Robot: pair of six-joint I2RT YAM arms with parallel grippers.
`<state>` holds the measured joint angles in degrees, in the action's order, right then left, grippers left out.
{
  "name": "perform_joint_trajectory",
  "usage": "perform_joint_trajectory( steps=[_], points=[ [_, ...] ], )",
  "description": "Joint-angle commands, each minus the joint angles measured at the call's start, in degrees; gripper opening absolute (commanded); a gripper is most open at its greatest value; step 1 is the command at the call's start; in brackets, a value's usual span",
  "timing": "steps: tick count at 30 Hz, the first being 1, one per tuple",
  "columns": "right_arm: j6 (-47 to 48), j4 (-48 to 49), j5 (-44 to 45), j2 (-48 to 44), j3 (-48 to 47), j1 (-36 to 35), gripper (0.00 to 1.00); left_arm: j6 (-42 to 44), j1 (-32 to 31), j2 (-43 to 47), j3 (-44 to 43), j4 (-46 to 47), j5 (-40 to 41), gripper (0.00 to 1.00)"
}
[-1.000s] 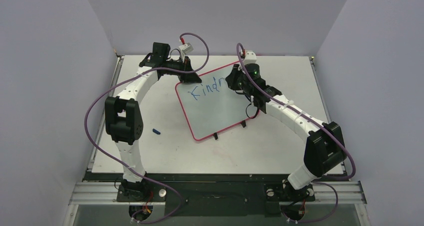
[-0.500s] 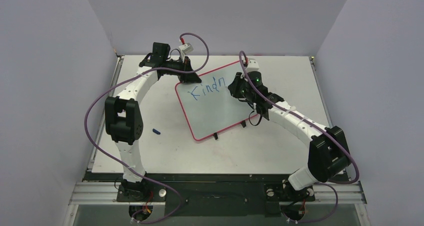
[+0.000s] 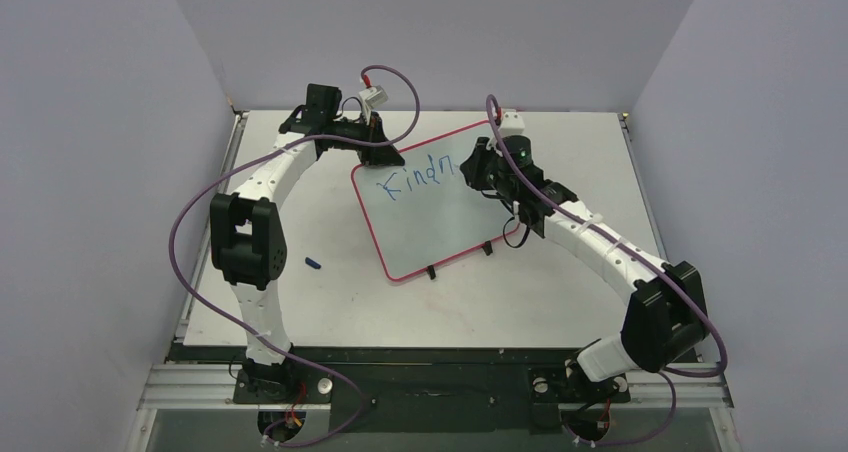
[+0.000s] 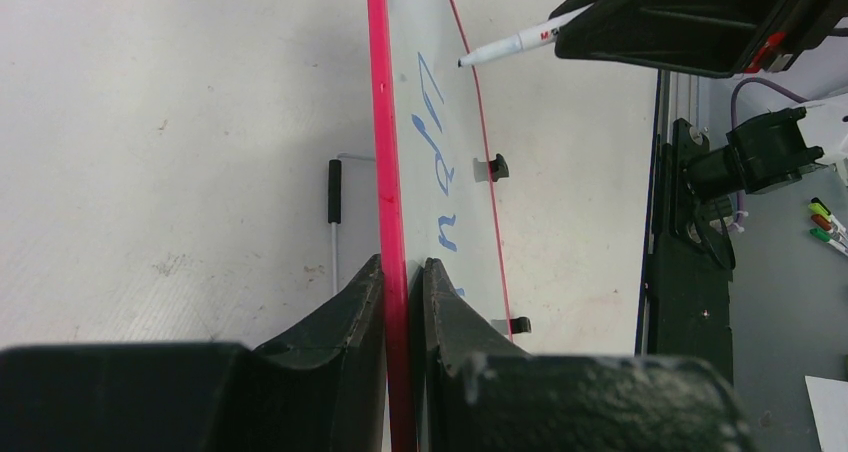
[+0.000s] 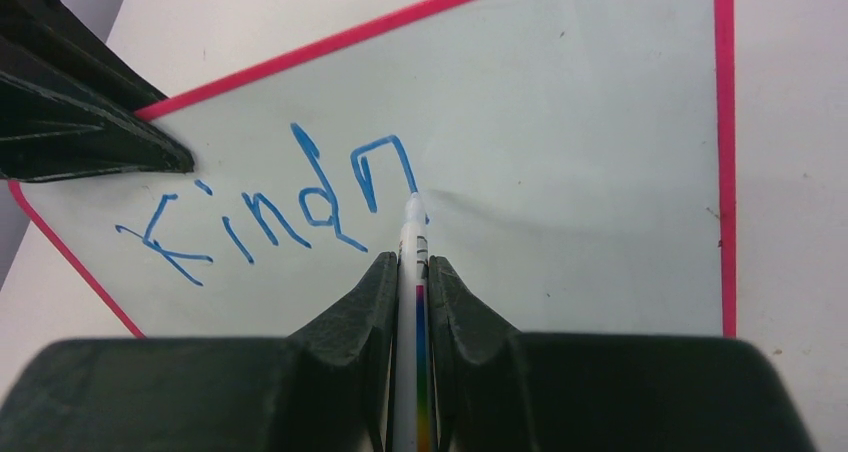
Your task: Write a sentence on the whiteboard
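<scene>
The whiteboard [image 3: 435, 222], white with a thin red rim, lies askew at the table's middle. My left gripper [image 3: 388, 156] is shut on its far-left corner, and the left wrist view shows both jaws pinching the red rim [image 4: 390, 172]. Blue letters of the sentence [image 3: 415, 175] read "Kindn" along the top. My right gripper [image 5: 413, 260] is shut on a white marker [image 5: 411, 234] whose tip is just off the board near the last letter [image 5: 380, 167]. From the left wrist view the marker [image 4: 515, 45] slants down towards the board [image 4: 440, 92].
Two black clips [image 3: 432, 271] [image 3: 486, 248] stick out from the board's near edge. A small blue cap [image 3: 313, 263] lies on the table left of the board. Purple walls enclose the table on three sides. Coloured pens [image 4: 822, 222] lie beyond the table's edge.
The right gripper has moved right along the top line with the marker and has finished the second "n". The left gripper and the board have stayed put.
</scene>
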<state>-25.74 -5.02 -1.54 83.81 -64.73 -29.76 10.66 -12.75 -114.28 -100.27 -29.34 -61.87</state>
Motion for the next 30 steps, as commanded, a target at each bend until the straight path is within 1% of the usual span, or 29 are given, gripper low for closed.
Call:
perform_joint_trajectory(
  steps=[1, 13, 21, 30],
  points=[
    [1.1, 1.6, -0.4, -1.3, -4.2, 0.9, 0.00, 5.7, -1.7, 1.4, -1.1, -2.1, -1.2, 0.00],
    [0.3, 3.2, -1.5, 2.9, -5.4, 1.7, 0.00, 5.9, -1.6, 1.3, -1.2, -2.1, -1.2, 0.00],
    [0.2, 3.8, -1.5, 3.7, -4.4, 2.0, 0.00, 5.8, -1.7, 1.2, -1.3, -2.1, -1.2, 0.00],
    [-0.3, 2.7, -0.8, 3.8, -4.0, 4.6, 0.00, 5.9, -1.8, 1.1, -1.5, -2.3, -1.1, 0.00]
  ],
)
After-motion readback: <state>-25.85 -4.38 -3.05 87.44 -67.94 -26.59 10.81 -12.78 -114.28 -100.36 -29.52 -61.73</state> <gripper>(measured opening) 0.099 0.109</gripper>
